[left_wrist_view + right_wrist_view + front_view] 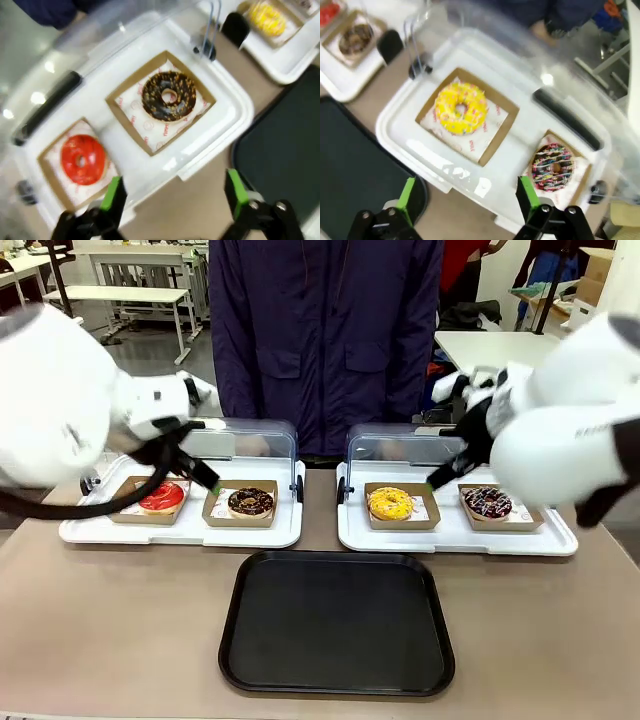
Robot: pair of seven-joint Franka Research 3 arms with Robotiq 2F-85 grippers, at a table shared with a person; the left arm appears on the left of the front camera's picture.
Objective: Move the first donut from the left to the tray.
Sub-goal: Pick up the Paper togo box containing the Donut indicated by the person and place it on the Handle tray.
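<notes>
A: Since the red donut (161, 498) is the target, how does it look?

B: A ring with glossy red icing and a small hole in the middle. It sits in a shallow brown cardboard tray (128, 508) with white paper under it.

A: Where is it?

B: In the left slot of the left white tray (90, 530). The chocolate donut (250, 502) is just beside it on the right. The black tray (335, 625) lies flat on the table (120, 640), nearer the robot and between the two white trays.

A: Which way does it point? Long axis?

B: It lies flat, icing and hole up. It is round, so no side is longer.

A: Left gripper?

B: In the left wrist view the left gripper (175, 192) has its jaws wide and holds nothing. It hangs over the near rim of the white tray. One green pad is close to the red donut (83, 159) but apart from it.

A: Right one?

B: The right gripper (466, 195) is also spread wide and holds nothing, over the other white tray's near rim.
</notes>
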